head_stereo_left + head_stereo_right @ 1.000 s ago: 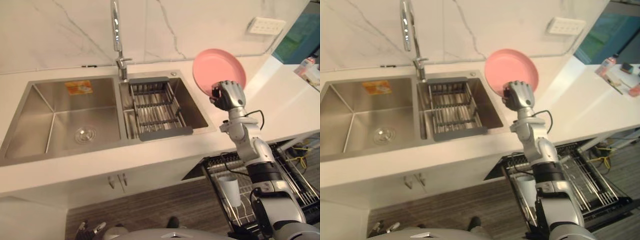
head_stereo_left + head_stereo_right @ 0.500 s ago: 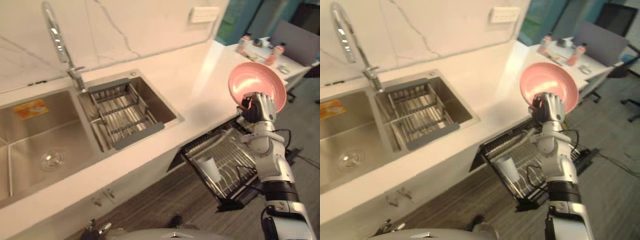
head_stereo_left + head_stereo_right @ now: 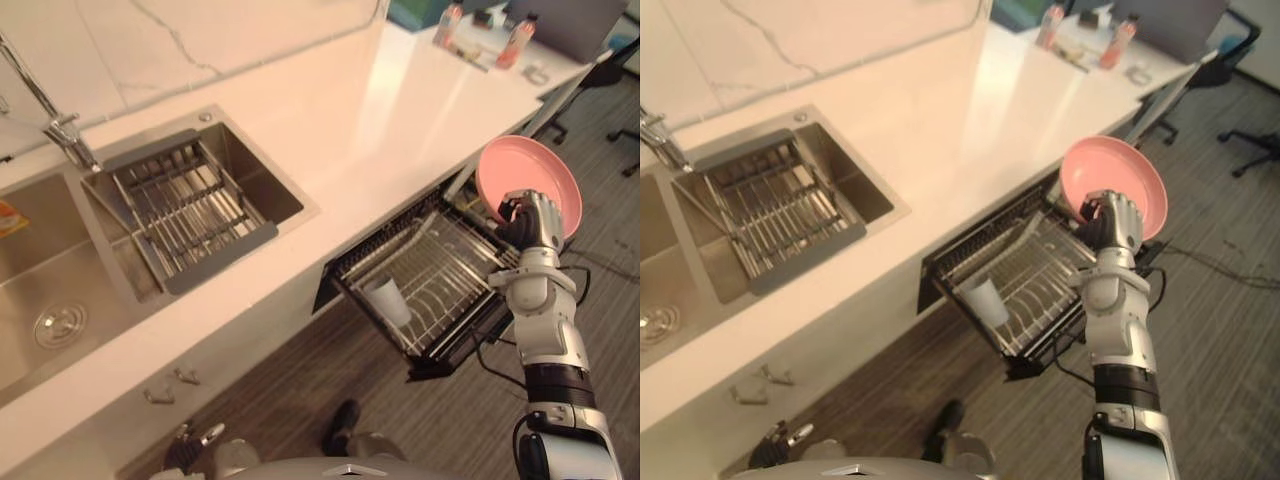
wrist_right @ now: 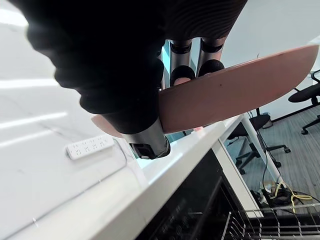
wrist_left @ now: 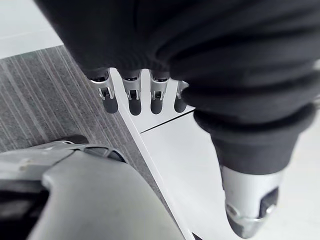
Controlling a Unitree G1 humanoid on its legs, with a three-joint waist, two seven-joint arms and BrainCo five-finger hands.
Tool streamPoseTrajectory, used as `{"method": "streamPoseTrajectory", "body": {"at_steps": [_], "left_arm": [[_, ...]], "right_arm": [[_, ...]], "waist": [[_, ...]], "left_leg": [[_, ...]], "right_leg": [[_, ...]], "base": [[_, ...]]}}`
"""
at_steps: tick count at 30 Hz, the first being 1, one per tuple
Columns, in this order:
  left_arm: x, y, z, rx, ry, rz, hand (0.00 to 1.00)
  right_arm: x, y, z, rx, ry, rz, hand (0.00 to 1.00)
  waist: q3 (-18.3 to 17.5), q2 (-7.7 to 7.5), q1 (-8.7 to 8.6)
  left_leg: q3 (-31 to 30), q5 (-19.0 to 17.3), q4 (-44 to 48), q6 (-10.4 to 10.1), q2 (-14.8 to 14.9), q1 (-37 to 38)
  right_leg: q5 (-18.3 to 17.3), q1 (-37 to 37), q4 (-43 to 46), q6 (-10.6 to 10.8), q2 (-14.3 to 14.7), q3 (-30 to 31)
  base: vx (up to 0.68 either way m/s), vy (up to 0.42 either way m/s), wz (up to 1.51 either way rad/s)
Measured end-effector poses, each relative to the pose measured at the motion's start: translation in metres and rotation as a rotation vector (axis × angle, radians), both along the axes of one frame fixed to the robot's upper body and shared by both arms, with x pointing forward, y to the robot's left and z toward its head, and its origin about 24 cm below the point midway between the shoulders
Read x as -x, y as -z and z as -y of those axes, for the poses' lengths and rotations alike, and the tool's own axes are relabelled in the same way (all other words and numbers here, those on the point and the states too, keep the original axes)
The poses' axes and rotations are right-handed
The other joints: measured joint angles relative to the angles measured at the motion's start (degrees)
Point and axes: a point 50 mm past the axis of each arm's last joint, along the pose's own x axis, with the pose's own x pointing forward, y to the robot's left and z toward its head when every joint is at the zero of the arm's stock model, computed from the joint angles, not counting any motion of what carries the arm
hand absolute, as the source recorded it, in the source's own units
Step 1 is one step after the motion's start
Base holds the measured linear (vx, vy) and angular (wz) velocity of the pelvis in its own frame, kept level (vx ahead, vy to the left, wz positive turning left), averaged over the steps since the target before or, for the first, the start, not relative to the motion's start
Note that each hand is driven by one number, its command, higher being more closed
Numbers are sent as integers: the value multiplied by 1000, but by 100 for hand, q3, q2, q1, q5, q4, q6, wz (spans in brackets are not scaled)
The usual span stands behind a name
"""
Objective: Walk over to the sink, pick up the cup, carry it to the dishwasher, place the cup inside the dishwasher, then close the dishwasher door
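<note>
Spanning the head views from corner to corner, the pale countertop [image 3: 330, 130] carries a steel sink [image 3: 30, 250] on the robot's left, with a grey wire drainer [image 3: 180, 215] set in its nearer-to-centre basin. Below the counter edge, further right, the dishwasher rack [image 3: 455, 265] is pulled out over the dark floor. A white cup [image 3: 387, 301] already stands in the rack's near corner, so the task's thing is inside the dishwasher, not in either hand. What is being carried is a pink plate [image 3: 530, 180], held face up and slightly tilted at the rack's far side. The right hand [image 3: 530, 222] is clenched on the plate's lower rim, and its own wrist view shows the dark fingertips [image 4: 212, 66] behind the plate with the thumb in front. The left hand [image 5: 131, 97] hangs low beside the white cabinet front, fingers relaxed and straight, grasping nothing. As I judge it, the carry to the dishwasher is nearly done and placing comes next, though with a plate where the task names a cup. That move calls for lowering the plate between the rack's wires, well apart from the cup, releasing it, then sliding the rack in and closing the door.
</note>
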Motion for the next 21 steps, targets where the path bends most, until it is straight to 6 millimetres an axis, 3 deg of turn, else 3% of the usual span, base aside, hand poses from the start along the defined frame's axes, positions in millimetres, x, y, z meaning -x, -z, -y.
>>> {"method": "streamPoseTrajectory", "body": {"at_steps": [11,19,21], "left_arm": [[-54,-14,6,32,0,175,0],[-84,-22,17,58,62,240,0],[-88,-24,20,67,68,249,0]], "right_arm": [[-40,-23,4,-113,-26,-7,100],[-69,-47,9,-227,-65,-52,100],[-75,-52,8,-251,-70,-62,100]], "waist": [[1262,293,-36],[1581,622,143],[1601,643,212]], "left_leg": [[-98,114,227,293,-441,-838],[-399,45,785,484,-581,-1739],[-410,67,821,520,-609,-1907]], "right_leg": [[258,-836,267,-48,-521,69],[434,-1422,405,-59,-777,76],[468,-1578,424,-77,-815,95]], "base": [[-45,127,4],[-89,111,19],[-82,62,11]]}}
